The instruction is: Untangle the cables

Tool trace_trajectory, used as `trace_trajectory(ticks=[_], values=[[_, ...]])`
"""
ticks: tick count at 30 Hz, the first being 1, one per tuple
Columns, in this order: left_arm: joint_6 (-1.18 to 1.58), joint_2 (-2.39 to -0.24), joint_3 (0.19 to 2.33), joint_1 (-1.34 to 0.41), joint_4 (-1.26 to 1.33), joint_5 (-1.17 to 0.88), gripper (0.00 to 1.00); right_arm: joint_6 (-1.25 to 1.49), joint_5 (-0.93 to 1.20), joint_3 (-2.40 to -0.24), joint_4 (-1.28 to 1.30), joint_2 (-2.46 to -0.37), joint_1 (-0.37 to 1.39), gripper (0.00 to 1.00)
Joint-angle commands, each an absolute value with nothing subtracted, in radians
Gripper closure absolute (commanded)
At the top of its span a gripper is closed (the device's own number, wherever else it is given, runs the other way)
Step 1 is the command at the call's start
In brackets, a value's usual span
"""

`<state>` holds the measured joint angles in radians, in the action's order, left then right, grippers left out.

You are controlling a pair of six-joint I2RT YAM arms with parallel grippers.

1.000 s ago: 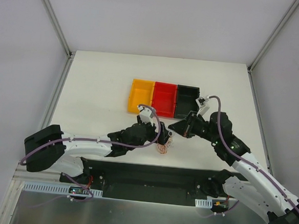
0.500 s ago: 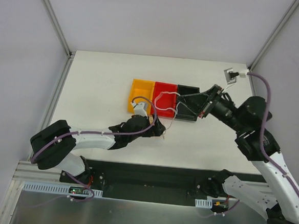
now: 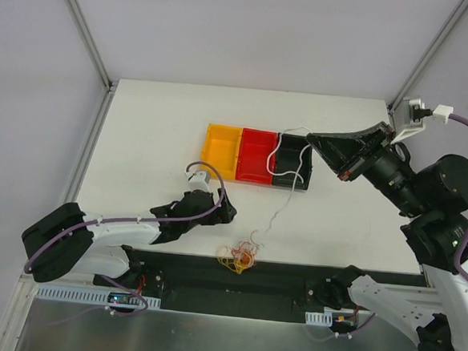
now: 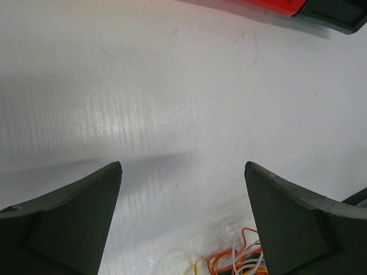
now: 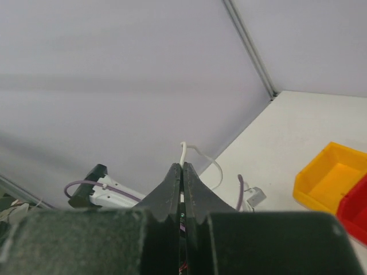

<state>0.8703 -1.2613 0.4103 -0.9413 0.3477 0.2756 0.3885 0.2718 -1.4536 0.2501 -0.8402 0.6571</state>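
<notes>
The cables (image 3: 241, 258) lie as a small orange, yellow and white clump at the table's near edge. In the left wrist view the clump (image 4: 241, 262) shows at the bottom, by the right finger. One white cable (image 3: 282, 157) runs from the clump up over the black bin to my right gripper (image 3: 311, 137). That gripper is raised high above the bins. Seen from its own wrist, the right gripper (image 5: 183, 166) is shut on the white cable (image 5: 199, 150), whose end curls out past the tips. My left gripper (image 3: 225, 213) hovers low, left of the clump and apart from it. The left gripper (image 4: 182, 167) is open with only bare table between its fingers.
Three joined bins stand mid-table: yellow (image 3: 220, 148), red (image 3: 256, 154) and black (image 3: 292, 173). The red bin (image 4: 269, 4) and black bin (image 4: 339, 12) edge the top of the left wrist view. The yellow bin (image 5: 332, 179) shows in the right wrist view.
The right gripper has risen and swung back to the right, drawing the white cable out long. The clump has shifted to the near edge. The left gripper has pulled back left, away from it.
</notes>
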Motion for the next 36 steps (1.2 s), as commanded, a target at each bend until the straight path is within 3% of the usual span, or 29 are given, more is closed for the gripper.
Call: trace_trajectory(ticks=[1, 6, 15, 20, 26, 29, 31, 36], values=[[0.822, -1.193, 0.408, -0.936, 0.314, 0.314, 0.11, 0.293, 0.173, -1.528, 0.334, -0.815, 0.660, 0.99], [0.792, -1.178, 0.440, -0.936, 0.300, 0.261, 0.07, 0.267, 0.189, -1.631, 0.336, -0.811, 0.661, 0.99], [0.543, -1.035, 0.466, -0.974, 0.541, -0.173, 0.02, 0.242, 0.140, -1.601, 0.322, -0.859, 0.660, 0.99], [0.482, -1.187, 0.606, -1.018, 0.545, -0.408, 0.01, 0.216, 0.106, -1.640, 0.322, -0.899, 0.660, 0.99], [0.445, -1.434, 0.756, -1.146, 0.543, -0.292, 0.01, 0.212, 0.095, -1.706, 0.333, -0.934, 0.658, 0.99], [0.511, -1.566, 0.888, -1.132, 0.344, -0.058, 0.01, 0.222, 0.104, -1.768, 0.337, -0.956, 0.660, 0.99], [0.566, -1.638, 0.943, -1.086, 0.227, 0.024, 0.08, 0.222, 0.092, -1.828, 0.347, -0.972, 0.658, 0.99], [0.623, -1.599, 0.807, -0.941, 0.310, 0.069, 0.16, 0.215, 0.058, -2.024, 0.365, -1.032, 0.660, 0.99]])
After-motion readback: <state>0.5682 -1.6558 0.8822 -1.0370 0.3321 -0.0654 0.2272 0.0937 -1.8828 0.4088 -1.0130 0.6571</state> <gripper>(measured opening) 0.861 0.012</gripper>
